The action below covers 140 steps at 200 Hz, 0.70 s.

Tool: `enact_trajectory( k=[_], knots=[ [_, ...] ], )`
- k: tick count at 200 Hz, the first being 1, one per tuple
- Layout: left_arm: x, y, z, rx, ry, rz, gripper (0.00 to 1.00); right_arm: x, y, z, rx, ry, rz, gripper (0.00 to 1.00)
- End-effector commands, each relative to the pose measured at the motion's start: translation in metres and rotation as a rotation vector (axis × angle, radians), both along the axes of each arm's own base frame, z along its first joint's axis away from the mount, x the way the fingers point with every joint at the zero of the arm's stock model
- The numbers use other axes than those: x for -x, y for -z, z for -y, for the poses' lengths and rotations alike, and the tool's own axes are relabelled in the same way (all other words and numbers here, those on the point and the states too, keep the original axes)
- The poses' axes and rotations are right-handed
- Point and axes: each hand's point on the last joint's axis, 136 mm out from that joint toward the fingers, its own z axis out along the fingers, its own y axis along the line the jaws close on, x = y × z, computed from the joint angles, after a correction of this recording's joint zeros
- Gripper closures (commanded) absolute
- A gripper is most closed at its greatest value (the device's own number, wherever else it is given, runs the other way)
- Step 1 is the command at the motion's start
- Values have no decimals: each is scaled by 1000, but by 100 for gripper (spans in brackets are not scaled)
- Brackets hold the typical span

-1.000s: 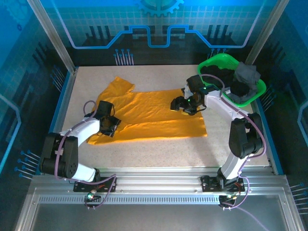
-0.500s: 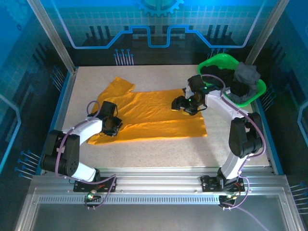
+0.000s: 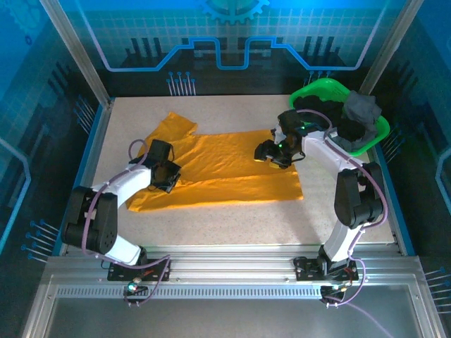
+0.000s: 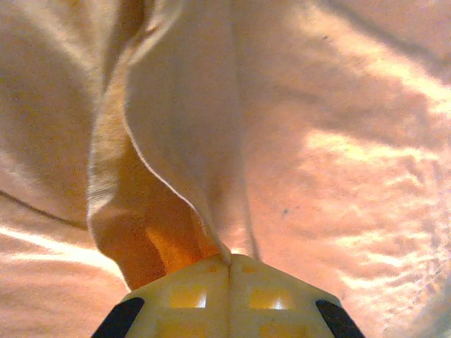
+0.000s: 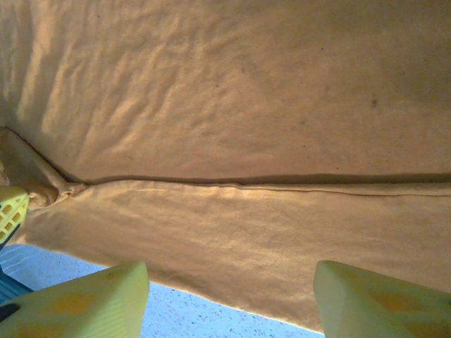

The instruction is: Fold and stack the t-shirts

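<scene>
Orange-yellow cloth covers the middle of the speckled table. The orange-yellow t-shirt lies spread out flat, one sleeve reaching toward the far left and its body stretching to the right. The left gripper is down on the shirt's left part, close to the near-left edge. Its jaws are pressed together on a pinch of the fabric, which rises from the closed tips as a narrow ridge in the left wrist view. The right gripper is over the shirt's far-right part with its jaws wide apart and nothing clamped between them. Beneath them lie flat cloth crossed by a long fold line, the shirt's edge and a strip of bare table. A green basket stands at the far right of the table, just beyond the right arm. It holds a dark grey t-shirt bunched on top and black cloth beside it.
</scene>
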Motion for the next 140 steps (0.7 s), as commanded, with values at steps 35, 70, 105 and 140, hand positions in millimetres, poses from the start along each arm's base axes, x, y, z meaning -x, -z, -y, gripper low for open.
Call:
enact_trajectory(
  k=[35,70,105,140],
  knots=[
    [-20,-9,10,-54,105,-66,100,-4,-1,6,3,29,-33,37],
    [-48,-8,27,-58,182,-77,100,-4,0,8,1,38,-43,38],
    [-69,-4,44,-92,289,-100,100,-3,2,7,-6,42,-54,38],
    [-90,-17,42,-171,357,-45,45,-1,4,4,-16,32,-62,38]
  ],
)
